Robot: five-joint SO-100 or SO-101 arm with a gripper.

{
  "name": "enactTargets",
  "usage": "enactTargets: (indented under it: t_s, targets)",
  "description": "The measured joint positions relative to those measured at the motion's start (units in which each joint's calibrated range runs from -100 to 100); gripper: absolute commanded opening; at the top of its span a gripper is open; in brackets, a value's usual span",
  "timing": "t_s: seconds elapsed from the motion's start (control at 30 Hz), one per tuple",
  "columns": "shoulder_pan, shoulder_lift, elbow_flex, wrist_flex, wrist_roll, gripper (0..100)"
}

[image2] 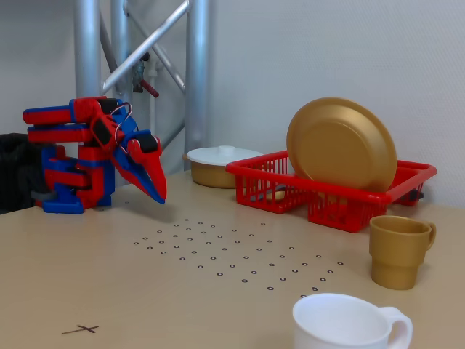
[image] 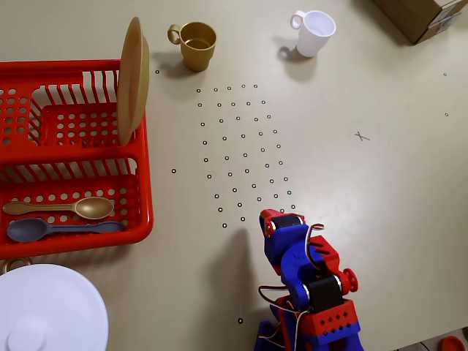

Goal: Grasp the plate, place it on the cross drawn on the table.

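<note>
The gold plate [image: 134,77] stands upright on edge in the red dish rack [image: 142,208] at the left of the overhead view; in the fixed view the plate [image2: 341,145] leans in the rack [image2: 320,195] at the right. The cross [image: 362,136] is a small pencil mark on the bare table, right of centre; in the fixed view it [image2: 88,329] is at the front left. My red and blue gripper [image: 281,218] is folded back near the arm's base, far from the plate. In the fixed view it [image2: 158,193] points down, jaws together and empty.
A gold cup [image: 197,45] and a white cup [image: 314,33] stand at the table's far side. A gold spoon [image: 80,208] and a grey spoon [image: 44,229] lie in the rack. A white-lidded pot [image: 47,307] is at the bottom left, a cardboard box [image: 424,14] at the top right. Small dots [image: 241,146] mark the table's middle.
</note>
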Motion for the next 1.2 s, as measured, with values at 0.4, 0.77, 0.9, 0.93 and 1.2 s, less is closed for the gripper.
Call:
enactTargets:
  t_s: [0.4, 0.77, 0.9, 0.93, 1.2]
  targets:
    - [0.00, 0.00, 0.00, 0.00, 0.44, 0]
    - [0.00, 0.00, 0.00, 0.00, 0.44, 0]
    - [0.00, 0.00, 0.00, 0.00, 0.44, 0]
    - [0.00, 0.00, 0.00, 0.00, 0.44, 0]
    - [0.00, 0.00, 0.00, 0.00, 0.44, 0]
